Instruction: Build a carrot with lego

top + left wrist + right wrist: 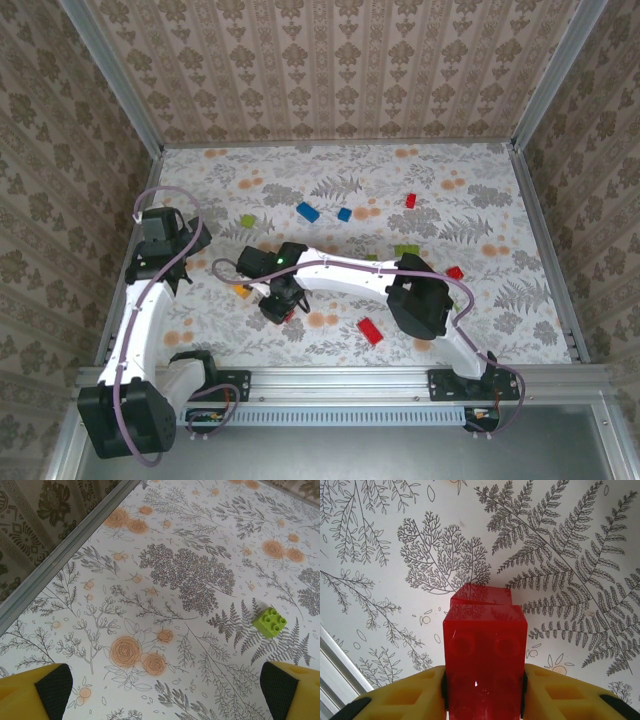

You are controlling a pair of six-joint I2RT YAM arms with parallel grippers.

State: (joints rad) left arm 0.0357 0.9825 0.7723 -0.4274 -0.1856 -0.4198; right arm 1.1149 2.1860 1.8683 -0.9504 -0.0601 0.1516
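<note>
The flowery table (450, 190) has small lego bricks (307, 211) spread over it. Near its middle the right end effector (484, 692) squeezes a red lego brick (485, 645) tight between its yellow fingers (405, 700). The left end effector (165, 700) is at the left side, wide apart and holding nothing, and a little green lego brick (270, 621) lies on the table in front of it.

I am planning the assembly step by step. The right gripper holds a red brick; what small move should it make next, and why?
Probably shift the right gripper toward the orange brick beside it and line the red brick up above it. The jaws are shut on the red brick, and that orange brick lies nearest.
</note>
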